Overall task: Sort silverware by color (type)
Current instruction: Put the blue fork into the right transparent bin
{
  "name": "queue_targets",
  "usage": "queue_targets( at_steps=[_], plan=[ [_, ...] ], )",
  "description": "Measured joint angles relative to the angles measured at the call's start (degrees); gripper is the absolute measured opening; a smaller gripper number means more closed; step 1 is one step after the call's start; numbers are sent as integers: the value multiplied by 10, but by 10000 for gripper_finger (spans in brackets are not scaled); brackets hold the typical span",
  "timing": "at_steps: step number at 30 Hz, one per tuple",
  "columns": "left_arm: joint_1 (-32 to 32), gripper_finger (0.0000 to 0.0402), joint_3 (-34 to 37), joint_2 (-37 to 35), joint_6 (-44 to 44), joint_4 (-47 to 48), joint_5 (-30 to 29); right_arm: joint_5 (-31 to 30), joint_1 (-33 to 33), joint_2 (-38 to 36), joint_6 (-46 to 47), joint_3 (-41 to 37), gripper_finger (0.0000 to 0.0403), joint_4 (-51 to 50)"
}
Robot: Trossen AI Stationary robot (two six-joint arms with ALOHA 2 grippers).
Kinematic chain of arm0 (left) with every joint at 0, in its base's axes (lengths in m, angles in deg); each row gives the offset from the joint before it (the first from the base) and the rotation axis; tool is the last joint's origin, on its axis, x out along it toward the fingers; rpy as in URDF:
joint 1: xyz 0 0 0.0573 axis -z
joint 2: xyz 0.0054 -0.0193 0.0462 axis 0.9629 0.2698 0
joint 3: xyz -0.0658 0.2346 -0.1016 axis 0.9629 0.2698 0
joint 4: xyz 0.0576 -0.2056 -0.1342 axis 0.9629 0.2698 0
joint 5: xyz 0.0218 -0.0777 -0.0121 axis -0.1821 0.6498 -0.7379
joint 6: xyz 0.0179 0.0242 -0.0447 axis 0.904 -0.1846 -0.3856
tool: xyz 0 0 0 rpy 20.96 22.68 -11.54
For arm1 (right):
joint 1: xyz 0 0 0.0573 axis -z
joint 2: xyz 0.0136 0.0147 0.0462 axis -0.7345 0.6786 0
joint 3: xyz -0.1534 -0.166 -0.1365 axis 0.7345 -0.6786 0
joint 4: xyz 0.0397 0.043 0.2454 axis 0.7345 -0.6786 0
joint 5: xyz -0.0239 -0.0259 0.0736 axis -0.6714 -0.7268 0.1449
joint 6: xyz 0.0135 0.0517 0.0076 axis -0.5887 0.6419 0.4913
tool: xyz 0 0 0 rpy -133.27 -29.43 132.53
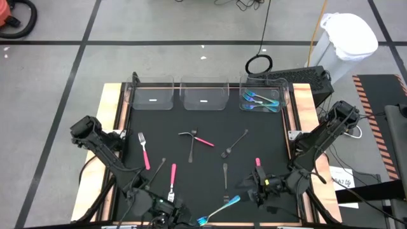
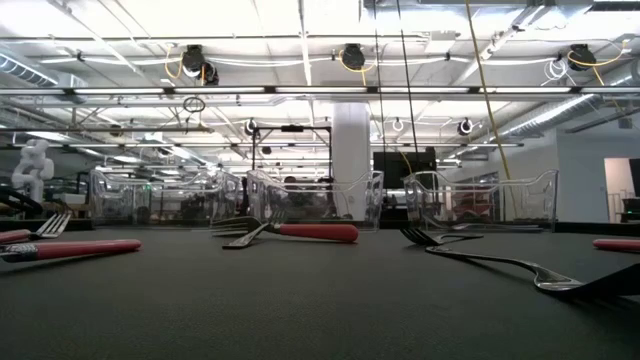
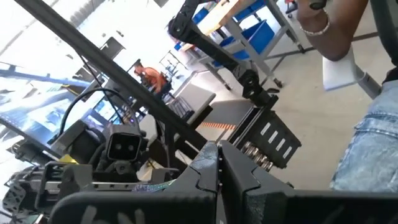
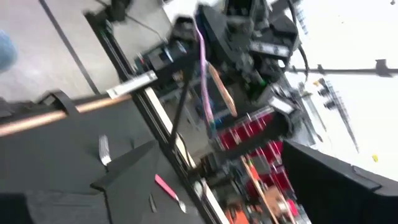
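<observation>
the silverware lies scattered over the black worktop, with three clear bins along its far edge. the right bin, at the far right corner, holds a few teal-handled pieces; the middle bin and the left bin show only a white label each.

on the mat itself, a pink-handled fork lies toward the left edge. near the centre a dark fork is crossed by another pink-handled piece, the two touching. to their right a dark fork lies at a slant, and nearer the front edge a dark fork lies almost straight. a third pink-handled fork lies by the front left, with a slim dark piece just beside it. a short pink handle shows near the front right, just beside the right arm. a teal-handled fork is held by the left gripper at the front edge, between the two grippers.

the right gripper hovers low over the front right part of the worktop, its fingers spread wide and nothing between them; the teal fork is near but apart from it. the left gripper sits at the front left corner, fingers pressed together, holding the teal fork.

in the left wrist view a person in jeans stands beyond the table.
</observation>
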Motion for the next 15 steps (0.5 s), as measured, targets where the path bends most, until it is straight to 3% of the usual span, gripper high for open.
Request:
queue_targets(
  at_steps=[15],
  plan=[
    [-28,0,0,0,-2,-1,50,23,0,0,0,0,242,7]
  ],
)
